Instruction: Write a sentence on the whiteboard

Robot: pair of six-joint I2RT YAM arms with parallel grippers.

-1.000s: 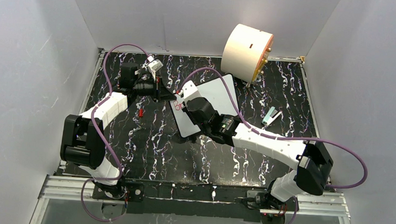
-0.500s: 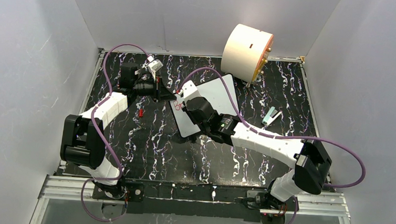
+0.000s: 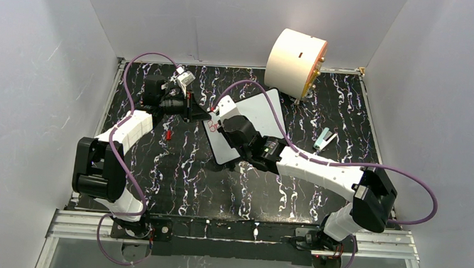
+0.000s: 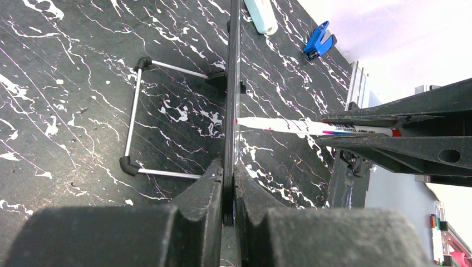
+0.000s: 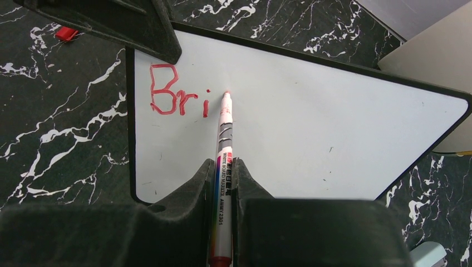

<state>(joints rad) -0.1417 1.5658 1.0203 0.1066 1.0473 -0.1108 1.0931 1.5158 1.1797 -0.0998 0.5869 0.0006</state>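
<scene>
- Arms of yours reach from the near edge of the black, white-veined bench [image 3: 180,187] toward its middle, the right one stretched low across it.
- Your right gripper [image 5: 224,167] is pinching a slim white marker [image 5: 224,133] with printed lettering and a red end, its fingers pressed against the barrel on both sides.
- The marker's red tip meets the face of the small white rectangular whiteboard [image 5: 334,122] with the thin black rim. In the left wrist view you can see the tip touching it.
- That whiteboard sits at the middle of the bench, turned at an angle to the bench edges, between your two grippers.
- The red handwritten sentence [image 5: 173,97] amounts to three letters, "Bri", near one corner of the board. The marker tip rests just to the right of the "i".
- Your left gripper [image 4: 229,169] is clamped on the board's black rim, fingers closed tight on the edge at the corner beside the "B".
- A thin wire stand [image 4: 133,117] with black corner pieces lies on the side of the board away from the marker, its ends reaching the board.
- A small red piece [image 3: 168,133] lies on the bench near your left arm, apart from the board.
- A small pale-green and blue object [image 3: 325,140] lies to the right, well apart from the board.
- A large cream cylinder [image 3: 295,62] stands at the far edge, just behind the board's far corner.
</scene>
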